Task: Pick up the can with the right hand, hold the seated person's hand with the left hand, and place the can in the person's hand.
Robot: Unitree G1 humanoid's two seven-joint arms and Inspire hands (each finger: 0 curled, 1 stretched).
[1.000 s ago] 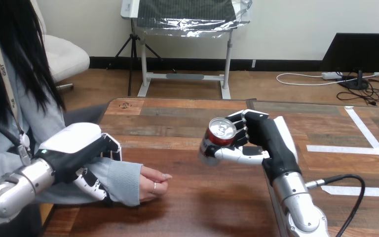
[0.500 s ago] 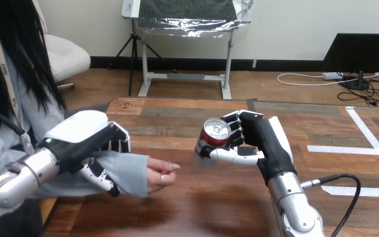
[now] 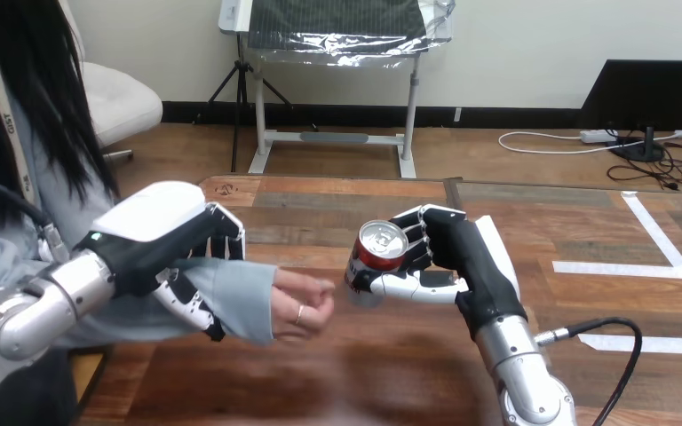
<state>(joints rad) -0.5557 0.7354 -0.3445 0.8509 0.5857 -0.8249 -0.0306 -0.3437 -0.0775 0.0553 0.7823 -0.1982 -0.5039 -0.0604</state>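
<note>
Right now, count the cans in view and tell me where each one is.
1. The can is gripped in the right hand, held in the air, close beside the person's hand, which is at its left. Nothing hints at a hidden one.

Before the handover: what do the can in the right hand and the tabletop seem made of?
The red drinks can with a silver lid looks like metal, probably aluminium: bright reflective lid, glossy red side. The brown plank-patterned table looks like wood or wood-look laminate: grain lines, slight sheen; I cannot tell which.
</note>
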